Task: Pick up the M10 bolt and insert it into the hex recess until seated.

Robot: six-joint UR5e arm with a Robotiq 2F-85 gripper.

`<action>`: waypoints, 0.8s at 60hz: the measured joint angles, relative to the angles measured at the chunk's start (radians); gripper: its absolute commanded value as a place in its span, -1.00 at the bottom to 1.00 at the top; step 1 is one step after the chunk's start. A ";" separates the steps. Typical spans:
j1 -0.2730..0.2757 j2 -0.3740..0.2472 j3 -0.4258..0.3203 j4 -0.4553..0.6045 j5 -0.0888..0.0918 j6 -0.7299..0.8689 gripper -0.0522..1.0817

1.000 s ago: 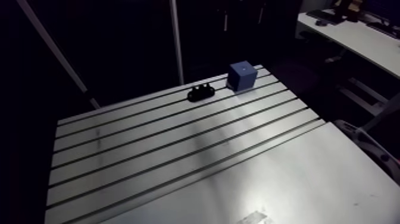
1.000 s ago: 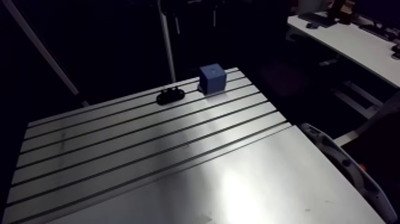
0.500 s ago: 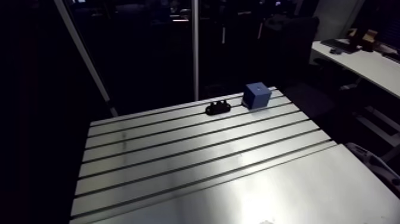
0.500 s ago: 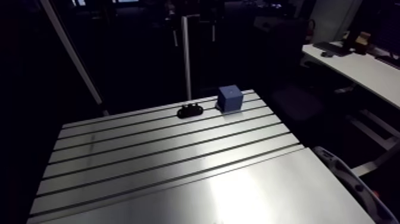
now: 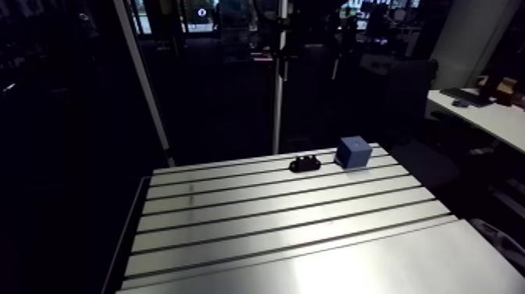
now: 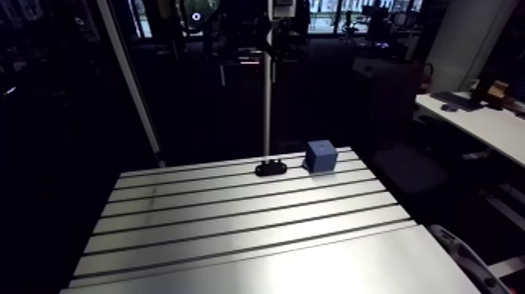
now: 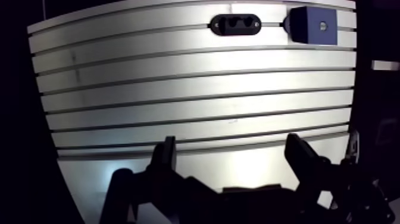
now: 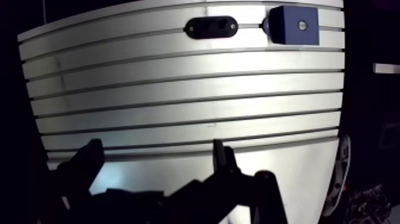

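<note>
Since the gripper stands open and empty, centre it squarely above the black holder, presumably carrying the bolt.

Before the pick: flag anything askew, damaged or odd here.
Nothing stands out. The black oval holder and the blue cube sit flat and apart near the far edge of the table; the hand is open, empty.

- Pretty sure this is a robotics lab or workshop bench, definitely not a home.
- Dead giveaway: the slotted aluminium table, the kind you clamp fixtures to.
- A small black fixture and a blue cube sit around 1 o'clock on it.
- A two-finger end effector hangs over the 6 o'clock edge, fingers spread.
</note>
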 measured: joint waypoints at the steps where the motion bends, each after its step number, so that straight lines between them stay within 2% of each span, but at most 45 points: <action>1: 0.002 -0.003 0.001 0.001 0.004 0.003 -0.90; 7: 0.010 -0.022 0.006 0.007 0.023 0.013 -0.90; 13: 0.015 -0.035 0.004 0.017 0.026 0.016 -0.90; 30: 0.039 -0.046 -0.030 0.082 0.013 0.009 -0.90; 48: 0.098 -0.050 -0.055 0.108 0.001 -0.003 -0.90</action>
